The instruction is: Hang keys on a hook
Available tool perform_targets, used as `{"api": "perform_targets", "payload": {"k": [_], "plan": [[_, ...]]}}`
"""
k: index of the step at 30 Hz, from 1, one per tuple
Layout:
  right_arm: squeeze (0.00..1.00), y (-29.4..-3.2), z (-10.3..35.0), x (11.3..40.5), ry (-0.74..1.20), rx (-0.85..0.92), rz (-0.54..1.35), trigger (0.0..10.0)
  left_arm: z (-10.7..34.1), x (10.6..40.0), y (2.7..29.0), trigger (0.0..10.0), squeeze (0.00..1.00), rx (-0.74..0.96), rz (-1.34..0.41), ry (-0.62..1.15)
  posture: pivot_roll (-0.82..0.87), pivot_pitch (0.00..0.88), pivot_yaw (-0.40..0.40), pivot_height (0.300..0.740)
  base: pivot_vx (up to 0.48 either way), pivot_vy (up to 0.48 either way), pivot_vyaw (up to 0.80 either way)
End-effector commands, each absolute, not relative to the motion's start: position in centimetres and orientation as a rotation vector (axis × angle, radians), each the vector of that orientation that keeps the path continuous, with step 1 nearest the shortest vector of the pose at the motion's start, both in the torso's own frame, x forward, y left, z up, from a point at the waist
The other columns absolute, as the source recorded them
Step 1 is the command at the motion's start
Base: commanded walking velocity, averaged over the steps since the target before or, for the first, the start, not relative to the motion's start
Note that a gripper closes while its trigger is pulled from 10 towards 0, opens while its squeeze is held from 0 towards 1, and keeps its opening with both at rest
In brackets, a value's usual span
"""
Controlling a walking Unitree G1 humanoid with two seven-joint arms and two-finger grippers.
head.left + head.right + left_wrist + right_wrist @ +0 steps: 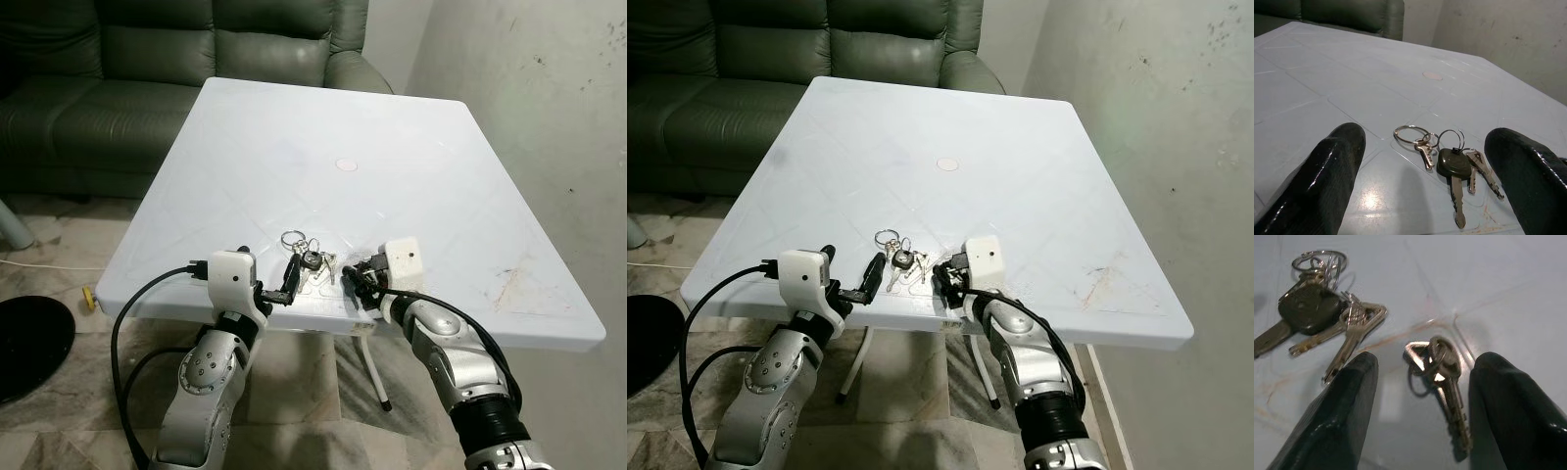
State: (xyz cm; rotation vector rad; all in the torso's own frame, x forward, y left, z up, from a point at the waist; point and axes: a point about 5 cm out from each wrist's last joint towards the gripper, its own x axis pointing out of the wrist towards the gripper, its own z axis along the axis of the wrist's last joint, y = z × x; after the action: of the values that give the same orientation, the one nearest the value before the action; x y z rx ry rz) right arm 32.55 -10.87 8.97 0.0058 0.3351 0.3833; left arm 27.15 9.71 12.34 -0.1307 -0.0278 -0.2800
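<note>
Left eye view: the key bunch (309,257) lies near the 6 o'clock edge of the white table (441,176), between the left pincer (292,275) and right pincer (359,279).

Left wrist view: fingers released, straddling the bunch.

Right wrist view: fingers spread around a small separate pair of keys. The flat keys may slide at closure. No writing is legible.

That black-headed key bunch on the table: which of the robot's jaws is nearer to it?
Left. The left gripper sits right beside the key bunch, open toward it; the right gripper lies farther off, over a small separate pair of keys.
</note>
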Motion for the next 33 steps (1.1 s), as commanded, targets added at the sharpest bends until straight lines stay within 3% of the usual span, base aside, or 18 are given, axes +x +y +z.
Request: {"api": "perform_targets", "payload": {"k": [1,5,6,8,9,23,24,27,28,30,33], "plan": [[0.0,-10.9,8.7,32.3,0.366,0.022,0.39,10.0,12.7,27.0,8.8,10.0,0.0,-0.143,-0.298,-0.04,0.02,0.043,-0.115,0.74,0.0,0.0,0.0],[0.0,-10.9,8.8,32.3,0.352,0.021,0.378,10.0,12.6,27.0,8.8,10.0,0.0,-0.143,-0.296,-0.04,0.02,0.045,-0.115,0.74,0.0,0.0,0.0],[0.0,-10.9,8.9,32.3,0.347,0.024,0.373,3.9,12.6,27.0,8.8,10.0,0.0,-0.143,-0.297,-0.038,0.02,0.045,-0.115,0.74,0.0,0.0,0.0],[0.0,-10.9,8.9,32.4,0.351,0.026,0.367,3.0,12.6,27.0,8.9,10.0,0.0,-0.143,-0.296,-0.037,0.02,0.045,-0.115,0.74,0.0,0.0,0.0],[0.0,-10.9,8.9,32.4,0.345,0.025,0.367,0.0,12.5,27.0,8.9,10.0,0.0,-0.144,-0.296,-0.037,0.02,0.045,-0.115,0.74,0.0,0.0,0.0],[0.0,-10.3,9.7,32.7,0.314,0.056,0.353,0.0,12.6,26.9,8.8,10.0,0.0,-0.145,-0.292,-0.037,0.02,0.06,-0.114,0.74,0.0,0.0,0.0],[0.0,-10.3,9.7,32.7,0.313,0.058,0.351,1.4,12.6,26.9,8.8,10.0,0.0,-0.145,-0.291,-0.036,0.02,0.063,-0.116,0.74,0.0,0.0,0.0],[0.0,-10.2,9.8,32.7,0.313,0.061,0.345,1.1,12.6,26.9,8.8,10.0,0.0,-0.143,-0.289,-0.035,0.02,0.063,-0.116,0.74,0.0,0.0,0.0],[0.0,-10.2,9.8,32.7,0.31,0.061,0.344,0.4,12.6,26.9,8.9,10.0,0.0,-0.144,-0.288,-0.035,0.02,0.063,-0.116,0.74,0.0,0.0,0.0],[0.0,-10.2,9.9,32.8,0.304,0.058,0.339,0.0,12.7,27.0,8.9,10.0,0.0,-0.145,-0.286,-0.036,0.02,0.07,-0.116,0.74,0.0,0.0,0.0],[0.0,-10.2,9.9,32.8,0.293,0.049,0.332,0.0,12.7,27.0,8.9,10.0,0.0,-0.146,-0.284,-0.036,0.02,0.072,-0.116,0.74,0.0,0.0,0.0]]}}
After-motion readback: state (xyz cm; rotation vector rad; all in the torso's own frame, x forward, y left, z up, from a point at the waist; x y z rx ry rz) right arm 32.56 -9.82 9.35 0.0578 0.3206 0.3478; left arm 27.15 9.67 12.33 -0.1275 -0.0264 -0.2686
